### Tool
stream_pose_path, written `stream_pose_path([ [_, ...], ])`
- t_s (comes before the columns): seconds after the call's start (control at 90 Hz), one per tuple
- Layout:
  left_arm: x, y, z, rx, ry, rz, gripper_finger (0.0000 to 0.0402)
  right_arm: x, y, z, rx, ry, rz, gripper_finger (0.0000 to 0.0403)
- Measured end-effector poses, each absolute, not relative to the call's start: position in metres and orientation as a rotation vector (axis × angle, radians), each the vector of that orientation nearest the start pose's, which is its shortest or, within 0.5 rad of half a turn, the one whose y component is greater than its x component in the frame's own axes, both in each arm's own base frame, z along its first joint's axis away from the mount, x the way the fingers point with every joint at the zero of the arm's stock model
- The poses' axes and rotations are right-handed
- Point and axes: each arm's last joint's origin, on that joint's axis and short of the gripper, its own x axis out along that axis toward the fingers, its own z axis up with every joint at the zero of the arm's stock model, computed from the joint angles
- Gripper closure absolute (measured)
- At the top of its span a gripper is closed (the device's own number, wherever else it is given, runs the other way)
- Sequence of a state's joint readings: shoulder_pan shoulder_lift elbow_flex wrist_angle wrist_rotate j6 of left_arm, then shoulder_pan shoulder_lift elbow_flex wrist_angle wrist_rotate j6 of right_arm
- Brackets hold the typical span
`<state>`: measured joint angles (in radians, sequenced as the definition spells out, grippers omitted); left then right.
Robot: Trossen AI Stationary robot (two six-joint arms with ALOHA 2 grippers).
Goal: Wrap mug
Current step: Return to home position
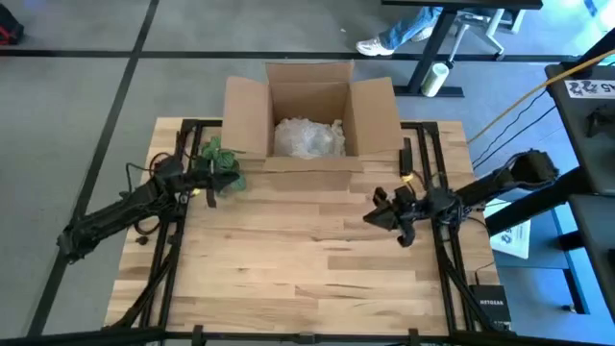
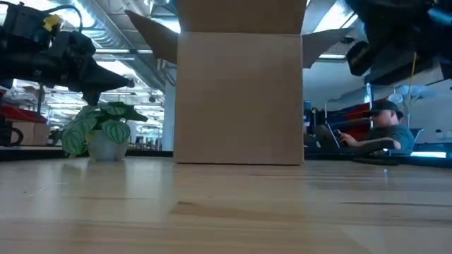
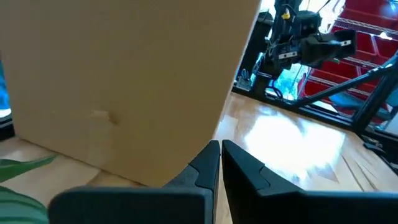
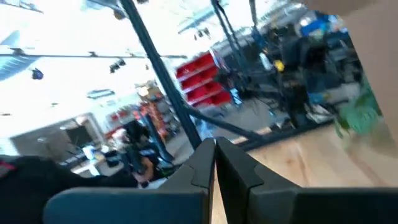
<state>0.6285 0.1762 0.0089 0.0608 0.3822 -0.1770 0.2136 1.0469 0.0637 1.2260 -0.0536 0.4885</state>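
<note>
The mug is hidden. A bundle of clear wrap (image 1: 307, 136) lies on the bottom of the open cardboard box (image 1: 248, 108) at the table's far middle. My left gripper (image 1: 223, 181) hangs shut and holds nothing, left of the box and just above a small potted plant (image 2: 104, 131). In the left wrist view its fingers (image 3: 219, 152) point at the box's left wall. My right gripper (image 1: 371, 219) is shut on nothing too, raised over the table's right part, and points toward the left edge (image 4: 214, 149).
The box's flaps (image 1: 377, 113) stand open to either side. The plant's white pot (image 2: 107, 147) stands on the table by the box's left wall. A person (image 2: 385, 130) sits in the room beyond the table. Bare wood (image 1: 298, 259) lies between the arms and the near edge.
</note>
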Motion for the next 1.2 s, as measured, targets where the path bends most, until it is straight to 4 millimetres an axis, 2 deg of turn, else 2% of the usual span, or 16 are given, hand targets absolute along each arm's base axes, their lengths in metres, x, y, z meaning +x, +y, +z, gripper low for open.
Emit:
stream_pose_path([
  [0.2, 0.091, 0.055, 0.158, -0.231, 0.069, 0.27, 0.0402, 0.151, 0.017, 0.185, 0.522, -0.053, 0.27, 0.0403],
  [0.367, 0.091, 0.055, 0.158, -0.228, 0.07, 0.268, 0.0402, 0.132, 0.004, 0.192, 0.509, -0.062, 0.249, 0.0403],
  [0.6, 0.091, 0.055, 0.158, -0.214, 0.072, 0.268, 0.0402, 0.11, -0.008, 0.194, 0.547, 0.106, 0.13, 0.0403],
  [0.8, 0.089, 0.058, 0.158, -0.208, 0.069, 0.307, 0.0402, 0.093, -0.011, 0.205, 0.494, 0.058, 0.129, 0.0403],
  [0.956, 0.086, 0.061, 0.158, -0.214, 0.063, 0.312, 0.0402, 0.085, -0.013, 0.189, 0.525, 0.107, 0.071, 0.0403],
  [1.2, 0.083, 0.065, 0.159, -0.216, 0.057, 0.319, 0.0402, 0.09, -0.013, 0.173, 0.532, 0.123, 0.09, 0.0403],
])
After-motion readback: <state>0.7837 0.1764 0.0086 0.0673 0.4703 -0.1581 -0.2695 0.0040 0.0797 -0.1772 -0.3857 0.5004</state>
